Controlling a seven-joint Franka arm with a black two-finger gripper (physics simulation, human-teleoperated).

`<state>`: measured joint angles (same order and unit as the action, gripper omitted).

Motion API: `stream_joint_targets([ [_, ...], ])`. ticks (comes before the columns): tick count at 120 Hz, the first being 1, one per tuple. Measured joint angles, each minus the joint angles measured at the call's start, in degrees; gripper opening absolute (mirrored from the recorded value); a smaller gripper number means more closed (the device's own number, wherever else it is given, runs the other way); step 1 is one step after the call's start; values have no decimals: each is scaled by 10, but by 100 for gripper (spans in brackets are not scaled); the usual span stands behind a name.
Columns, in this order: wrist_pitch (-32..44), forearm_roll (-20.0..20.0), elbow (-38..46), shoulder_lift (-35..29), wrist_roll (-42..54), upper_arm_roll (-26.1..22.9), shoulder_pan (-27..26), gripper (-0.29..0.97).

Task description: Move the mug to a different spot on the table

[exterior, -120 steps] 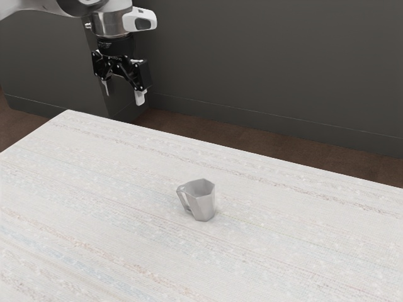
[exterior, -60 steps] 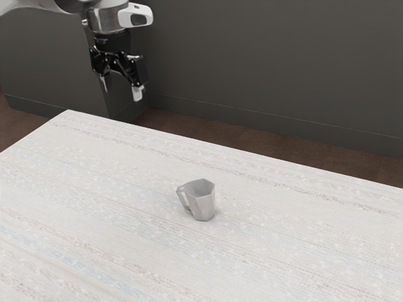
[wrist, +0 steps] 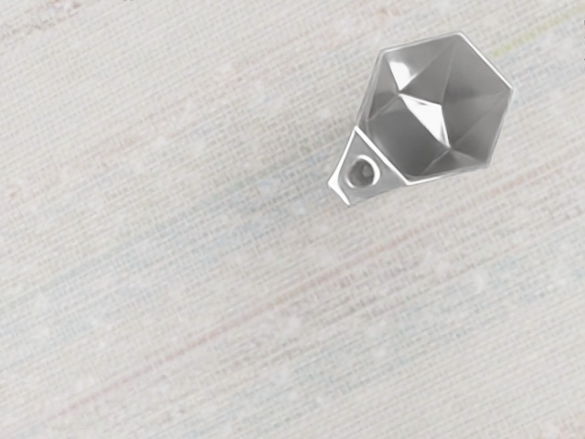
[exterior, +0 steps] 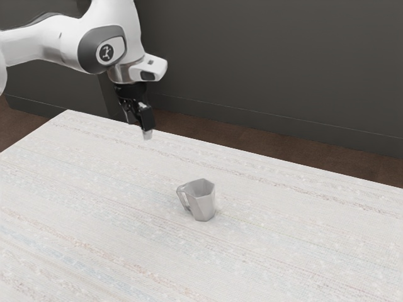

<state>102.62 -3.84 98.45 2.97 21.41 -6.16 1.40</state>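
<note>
You see a pale, streaked table point(exterior: 94, 220) before a dark grey wall point(exterior: 283, 56), brown floor point(exterior: 302, 148) between them.

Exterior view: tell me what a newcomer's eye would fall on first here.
The grey faceted mug stands upright near the middle of the pale table, with its handle toward the exterior view's left. The white arm reaches in from the upper left, and its gripper hangs up and to the left of the mug, well apart from it. In the wrist view, the mug's six-sided rim shows an empty inside.
</note>
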Motion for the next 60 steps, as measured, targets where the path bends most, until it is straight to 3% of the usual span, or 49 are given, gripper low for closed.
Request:
stream_joint_targets([
  [30,117,34,76,33,113,36,-2,68],
  [60,195,64,126,69,204,38,2,68],
])
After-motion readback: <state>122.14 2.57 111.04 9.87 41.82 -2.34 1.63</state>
